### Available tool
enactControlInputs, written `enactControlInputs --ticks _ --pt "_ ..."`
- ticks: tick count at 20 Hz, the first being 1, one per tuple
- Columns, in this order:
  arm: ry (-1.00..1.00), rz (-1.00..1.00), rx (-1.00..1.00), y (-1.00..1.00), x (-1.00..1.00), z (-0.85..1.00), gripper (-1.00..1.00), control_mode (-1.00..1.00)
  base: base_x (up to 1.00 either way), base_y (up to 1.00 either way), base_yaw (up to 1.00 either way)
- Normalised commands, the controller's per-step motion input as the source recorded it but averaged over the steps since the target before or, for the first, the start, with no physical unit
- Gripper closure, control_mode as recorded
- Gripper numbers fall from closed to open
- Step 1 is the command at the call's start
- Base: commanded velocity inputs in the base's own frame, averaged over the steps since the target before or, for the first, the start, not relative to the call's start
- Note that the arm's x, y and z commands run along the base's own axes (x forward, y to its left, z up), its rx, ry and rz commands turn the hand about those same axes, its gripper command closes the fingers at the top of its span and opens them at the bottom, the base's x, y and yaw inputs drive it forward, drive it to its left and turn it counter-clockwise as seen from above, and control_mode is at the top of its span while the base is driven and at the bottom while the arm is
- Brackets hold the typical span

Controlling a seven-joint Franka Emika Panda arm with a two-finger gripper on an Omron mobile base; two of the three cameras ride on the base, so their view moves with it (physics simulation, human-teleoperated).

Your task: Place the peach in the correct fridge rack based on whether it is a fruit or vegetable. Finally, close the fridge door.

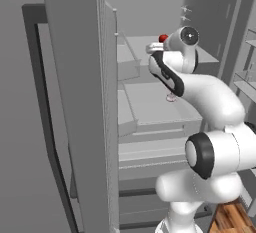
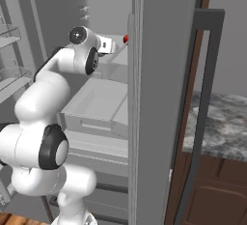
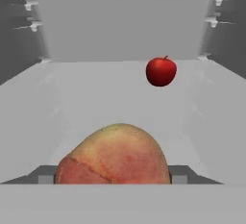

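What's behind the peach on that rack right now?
A red apple sits farther back on the fridge rack, to the right, apart from the peach. Beyond it is the fridge's back wall. The peach covers the rack directly under it.

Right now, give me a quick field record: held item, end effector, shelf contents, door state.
held item: peach, between the fingers in the hand view
end effector: shut on the peach, reaching into the fridge over the fridge rack
shelf contents: red apple sitting toward the back of the rack, apart from the peach
peach placed: not yet, appears still gripped
fridge door: open
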Motion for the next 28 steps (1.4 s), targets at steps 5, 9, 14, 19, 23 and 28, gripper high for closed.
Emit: enactControlInputs --ticks 5,9,14,19,23,28 --pt "0.0 0.0 0.01 -0.03 0.68 -0.49 1.0 -1.0 0.0 0.0 0.0" --pt "0.0 0.0 0.03 0.0 0.76 -0.15 1.0 -1.0 0.0 0.0 0.0" --pt "0.0 0.0 0.0 0.0 0.57 -0.29 -1.0 -1.0 0.0 0.0 0.0" --pt "-0.02 -0.03 0.0 -0.09 0.19 -0.2 -1.0 -1.0 0.0 0.0 0.0" --pt "-0.05 -0.03 0.0 -0.12 -0.11 -0.03 -1.0 -1.0 0.0 0.0 0.0" --pt "-0.1 -0.01 0.0 0.0 -0.3 0.23 -1.0 -1.0 0.0 0.0 0.0"
